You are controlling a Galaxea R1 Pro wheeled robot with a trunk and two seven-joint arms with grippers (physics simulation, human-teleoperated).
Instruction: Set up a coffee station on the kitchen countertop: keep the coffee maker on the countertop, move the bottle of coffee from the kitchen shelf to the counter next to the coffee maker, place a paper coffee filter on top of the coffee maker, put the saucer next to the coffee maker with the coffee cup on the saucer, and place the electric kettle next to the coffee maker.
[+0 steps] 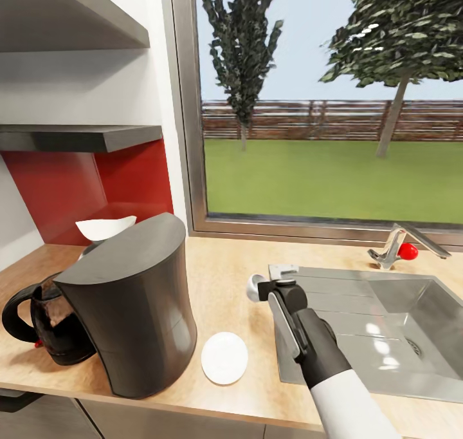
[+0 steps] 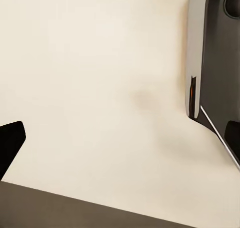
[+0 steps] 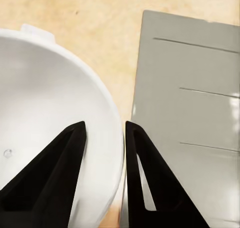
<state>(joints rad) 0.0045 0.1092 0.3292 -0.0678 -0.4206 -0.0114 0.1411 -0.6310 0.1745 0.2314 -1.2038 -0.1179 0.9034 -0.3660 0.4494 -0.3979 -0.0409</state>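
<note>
right gripper (image 3: 104, 130): fingers clamped across rim of coffee cup (image 3: 45, 118), above kitchen countertop (image 1: 225, 265) beside steel sink (image 1: 386, 323) edge | saucer (image 1: 224, 357): nearer the front edge than gripper, bare counter between | coffee maker (image 1: 132, 304): left of saucer | electric kettle (image 1: 45, 323): behind it | paper coffee filter (image 1: 106, 227): at backsplash | left gripper: cannot tell

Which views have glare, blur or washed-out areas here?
Head view: sharp, with bright reflections in the steel sink; soft shadows under the coffee maker. Left wrist view: mostly featureless cream surface, low contrast. Right wrist view: the coffee cup is near-white with little shading, clamped on its rim by the right pincer.
</note>
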